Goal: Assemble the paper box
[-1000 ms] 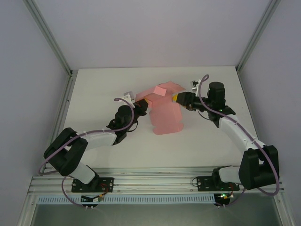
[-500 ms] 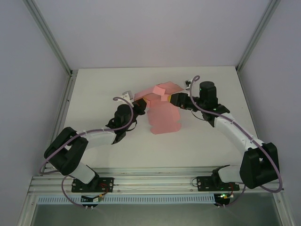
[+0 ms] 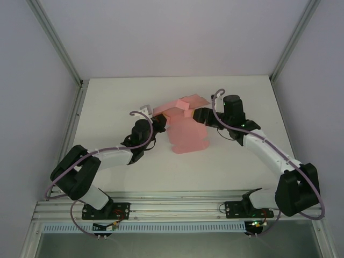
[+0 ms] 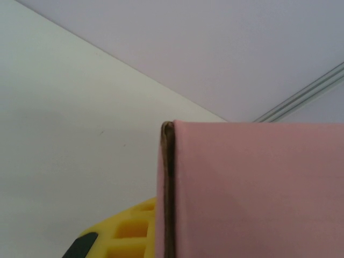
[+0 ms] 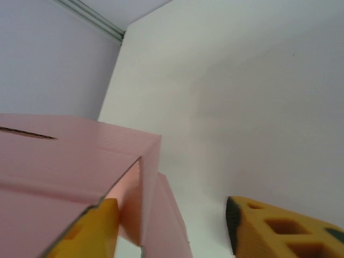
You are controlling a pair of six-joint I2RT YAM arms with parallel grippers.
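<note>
The paper box is a half-folded pink sheet in the middle of the table, with raised flaps at its far end and a flat panel toward me. My left gripper holds its left side. In the left wrist view the pink wall stands right against one yellow finger and hides the other. My right gripper is at the box's right far corner, open. In the right wrist view a folded pink corner lies between the wide-apart fingers, close to the left one.
The white table has bare room in front of and to both sides of the box. Metal frame posts and grey walls border the table on the left, right and back.
My right gripper has moved a little left at the box's right far corner, and the raised flaps have barely moved. The left arm has stayed put.
</note>
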